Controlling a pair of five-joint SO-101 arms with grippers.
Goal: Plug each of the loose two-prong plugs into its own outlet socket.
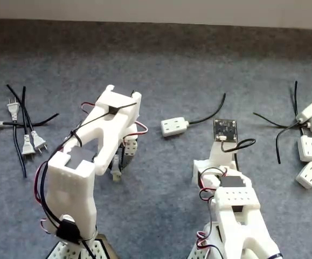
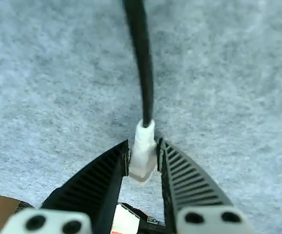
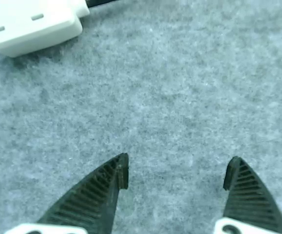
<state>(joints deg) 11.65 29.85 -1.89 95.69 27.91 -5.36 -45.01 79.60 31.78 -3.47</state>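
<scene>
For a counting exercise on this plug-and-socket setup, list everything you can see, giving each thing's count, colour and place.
loose plugs: four, white with black cords, lying crossed on the table's left side
other plug: one, white with a black cord, between the left gripper's fingers
middle socket: one, white with a black cord, alone near the table's middle
side sockets: four, white, clustered at the table's right edge
table: one, grey felt-like surface
left gripper: one, black fingers, closing on the plug between them, just above the table
right gripper: one, black fingers, open above bare table close to the middle socket
</scene>
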